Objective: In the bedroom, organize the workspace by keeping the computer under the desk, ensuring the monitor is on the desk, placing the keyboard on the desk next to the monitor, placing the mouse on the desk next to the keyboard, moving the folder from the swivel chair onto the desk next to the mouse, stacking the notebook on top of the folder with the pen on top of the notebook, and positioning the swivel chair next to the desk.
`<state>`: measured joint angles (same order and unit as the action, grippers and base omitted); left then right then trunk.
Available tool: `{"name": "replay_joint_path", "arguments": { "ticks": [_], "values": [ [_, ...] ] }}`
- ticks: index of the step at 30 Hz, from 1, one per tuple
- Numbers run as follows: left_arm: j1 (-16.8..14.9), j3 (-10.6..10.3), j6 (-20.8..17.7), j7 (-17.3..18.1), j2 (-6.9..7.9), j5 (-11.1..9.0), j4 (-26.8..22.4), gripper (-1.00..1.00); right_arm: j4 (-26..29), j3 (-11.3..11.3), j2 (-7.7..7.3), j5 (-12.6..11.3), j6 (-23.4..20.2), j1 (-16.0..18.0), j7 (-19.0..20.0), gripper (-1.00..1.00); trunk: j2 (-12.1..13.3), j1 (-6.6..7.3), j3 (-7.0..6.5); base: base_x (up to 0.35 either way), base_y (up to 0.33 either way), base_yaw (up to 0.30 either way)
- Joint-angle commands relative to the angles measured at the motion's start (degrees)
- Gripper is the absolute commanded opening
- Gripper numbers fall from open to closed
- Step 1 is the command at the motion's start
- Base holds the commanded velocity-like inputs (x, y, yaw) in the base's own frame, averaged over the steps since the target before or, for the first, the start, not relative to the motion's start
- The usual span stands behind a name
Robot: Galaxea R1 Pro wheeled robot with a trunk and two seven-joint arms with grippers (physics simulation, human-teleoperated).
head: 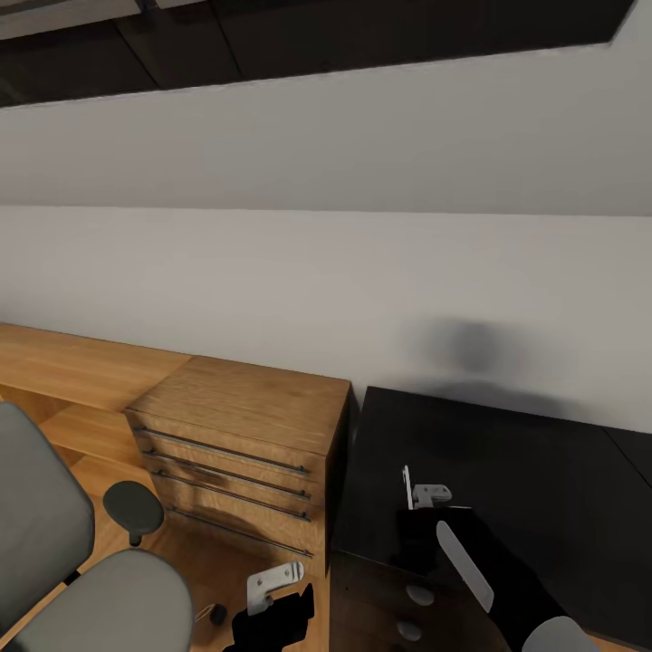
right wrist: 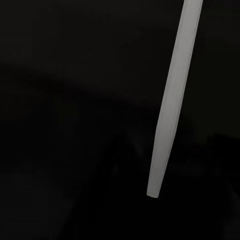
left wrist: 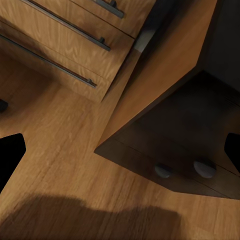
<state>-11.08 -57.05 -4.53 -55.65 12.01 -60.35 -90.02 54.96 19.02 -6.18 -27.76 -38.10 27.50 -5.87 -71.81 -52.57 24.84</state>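
head view: right gripper (head: 418,493) clamped on the pen (head: 407,486), upright over the bare black desk (head: 507,471) | left gripper (head: 274,584) fingers apart, idle low by the light-wood chest (head: 244,435) | swivel chair (head: 54,552) well apart from desk | guess: pen's kept ready for stacking

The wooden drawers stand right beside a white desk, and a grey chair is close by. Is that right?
Not quite. The desk is black, not white, as the head view shows. The rest holds: the wooden drawers stand right beside it, and the grey chair is close by.
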Motion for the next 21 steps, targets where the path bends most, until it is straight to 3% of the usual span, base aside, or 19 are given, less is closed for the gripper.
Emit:
{"name": "replay_joint_path", "arguments": {
  "ticks": [1,10,21],
  "values": [
    [-0.1,-0.1,-0.4,-0.3,0.03,0.0,-0.1,1.00,-2.8,0.2,-0.06,-1.5,-0.3,0.0,-0.7,-1.00,0.0,-0.01,0.08,0.000,0.000,0.000],
    [-0.1,-0.1,-0.4,-0.3,0.03,0.0,-0.1,1.00,-2.8,0.2,-0.06,-1.5,-0.3,0.0,-0.7,-1.00,0.0,-0.01,0.08,0.000,0.000,0.000],
    [-0.1,0.0,-0.4,-0.3,0.10,0.0,-0.1,1.00,-2.8,-2.7,-0.06,-1.5,0.2,0.0,-0.7,-1.00,0.0,-0.01,0.08,0.000,0.000,0.000]
  ]
}}
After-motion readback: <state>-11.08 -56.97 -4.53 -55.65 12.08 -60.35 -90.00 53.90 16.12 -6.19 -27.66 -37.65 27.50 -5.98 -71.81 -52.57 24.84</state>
